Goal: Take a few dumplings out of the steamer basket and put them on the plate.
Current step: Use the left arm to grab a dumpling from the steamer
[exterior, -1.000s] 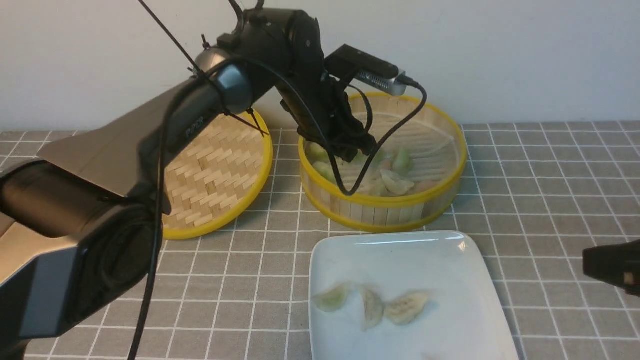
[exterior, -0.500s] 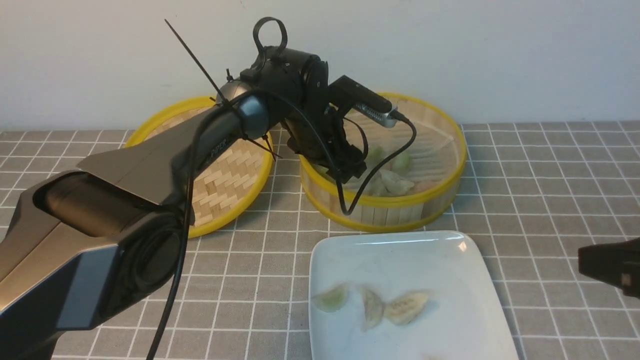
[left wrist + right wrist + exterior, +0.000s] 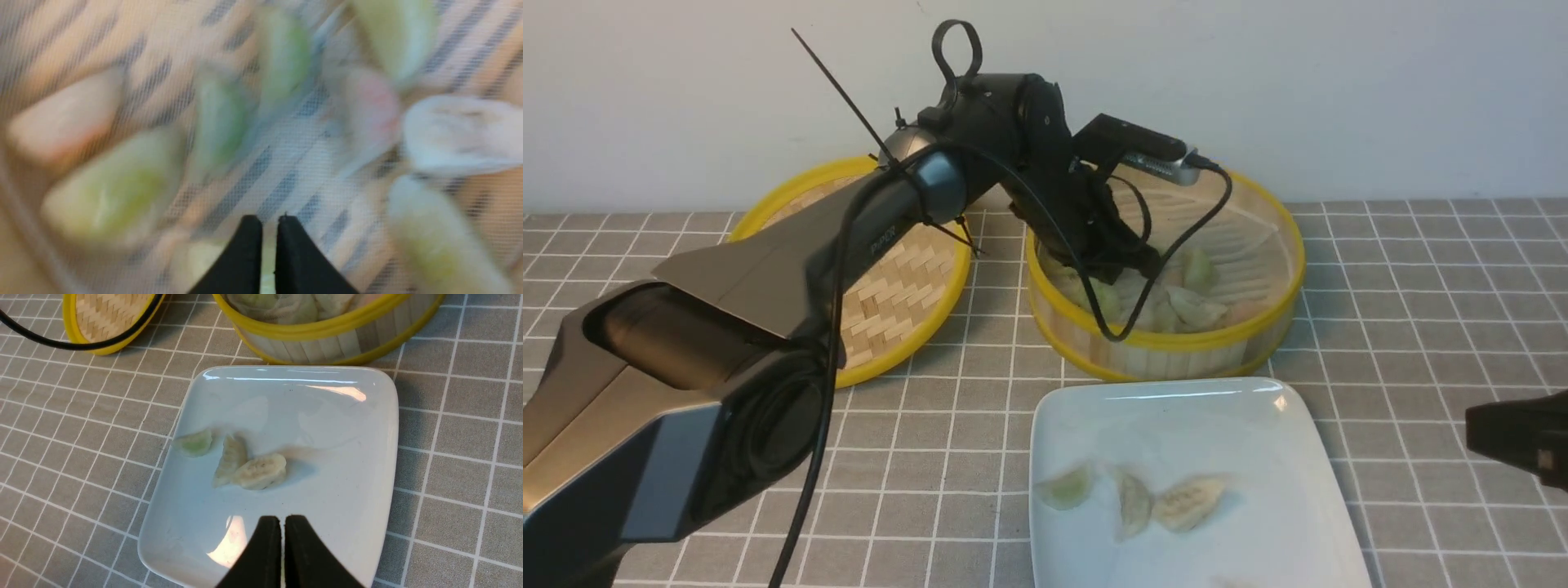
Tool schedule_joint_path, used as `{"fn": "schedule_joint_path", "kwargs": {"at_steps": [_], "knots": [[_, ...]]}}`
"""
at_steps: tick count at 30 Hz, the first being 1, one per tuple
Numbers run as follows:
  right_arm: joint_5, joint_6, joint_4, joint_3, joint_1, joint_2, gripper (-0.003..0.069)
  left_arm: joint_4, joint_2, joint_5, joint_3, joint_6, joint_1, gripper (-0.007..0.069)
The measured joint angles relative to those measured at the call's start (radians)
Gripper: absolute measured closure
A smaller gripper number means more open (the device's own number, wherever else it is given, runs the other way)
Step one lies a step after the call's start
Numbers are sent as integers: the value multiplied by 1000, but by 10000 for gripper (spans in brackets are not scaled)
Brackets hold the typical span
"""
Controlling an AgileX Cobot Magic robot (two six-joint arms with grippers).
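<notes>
My left gripper reaches down inside the steamer basket among several dumplings. In the blurred left wrist view its fingers stand nearly together, with nothing pinched in the narrow gap. Around them on the liner lie green, pinkish and white dumplings. The white plate sits in front of the basket with three dumplings on it. My right gripper hovers shut and empty to the right of the plate, showing at the front view's right edge.
The shallow woven lid lies left of the basket, partly behind my left arm. A black cable loops over the basket's rim. The grey checked cloth covers the table, and a white wall stands close behind.
My left gripper opened wide, dropped among the dumplings and closed. The basket has slid a little to the right. The right gripper and the plate's dumplings have not moved.
</notes>
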Motion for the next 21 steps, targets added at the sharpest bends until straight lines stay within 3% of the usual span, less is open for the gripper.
{"fn": "schedule_joint_path", "kwargs": {"at_steps": [4, 7, 15, 21], "knots": [[3, -13, 2, 0, 0, 0, 655, -20, 7, 35, -56, 13, -23, 610], [7, -20, 3, 0, 0, 0, 655, 5, 7, 61, -90, 7, -22, 548], [10, -23, 3, 0, 0, 0, 655, 157, 8, 160, -99, -153, -22, 244], [10, -23, 4, 0, 0, 0, 655, 209, 9, 152, -99, -228, -20, 147]]}}
